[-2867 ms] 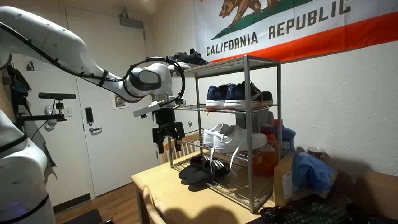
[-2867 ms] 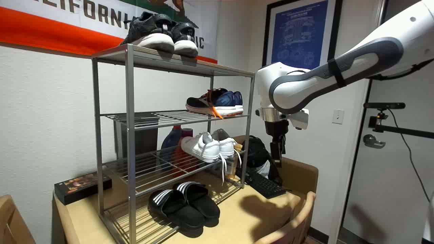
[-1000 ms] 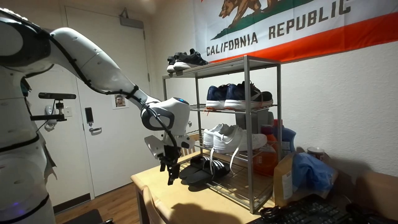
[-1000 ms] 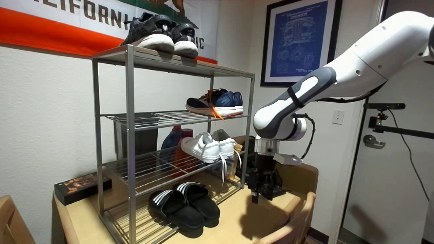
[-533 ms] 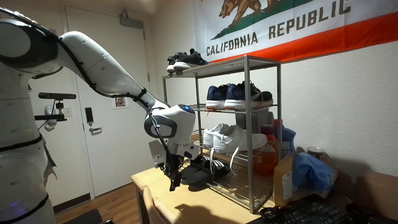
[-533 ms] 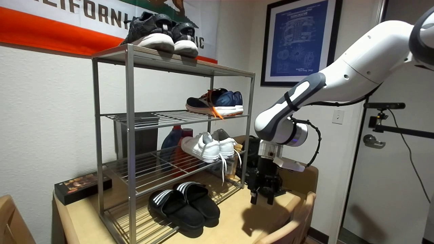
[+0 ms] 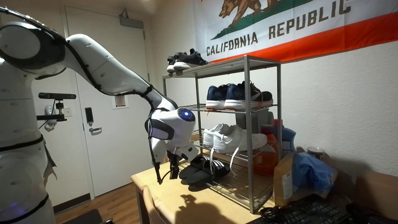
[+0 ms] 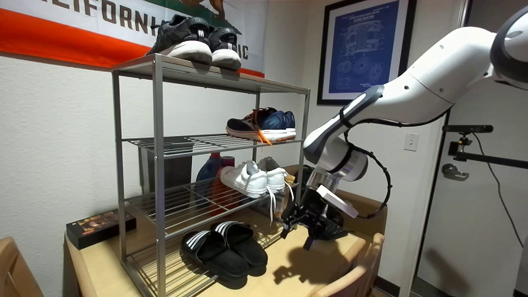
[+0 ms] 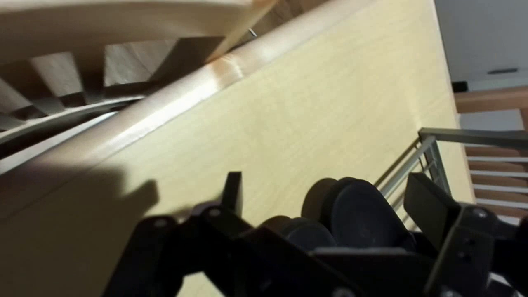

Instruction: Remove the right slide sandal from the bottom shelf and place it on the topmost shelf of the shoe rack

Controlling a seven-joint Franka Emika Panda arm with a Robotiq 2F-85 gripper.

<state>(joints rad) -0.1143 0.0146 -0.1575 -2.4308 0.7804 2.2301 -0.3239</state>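
The right slide sandal, black and flat with a striped strap, lies beside its mate on the bottom shelf of the grey shoe rack. Its strapless end juts over the front edge; it is nearer the camera in an exterior view. My gripper is open and tilted, just outside the rack, a little above the table and apart from both sandals. In the wrist view, the right sandal and its mate show between and beyond the spread fingers, partly hidden by the gripper. The topmost shelf is high above.
White sneakers with dangling laces sit one tier above the sandals, blue ones higher. Black sneakers take one end of the topmost shelf. A wooden chair stands at the table's front edge, and a keyboard lies beyond the gripper.
The arm has come down from about mid-rack height. Over the last second the wrist has tilted, swinging the fingers toward the rack and sandals. The sandals have not moved.
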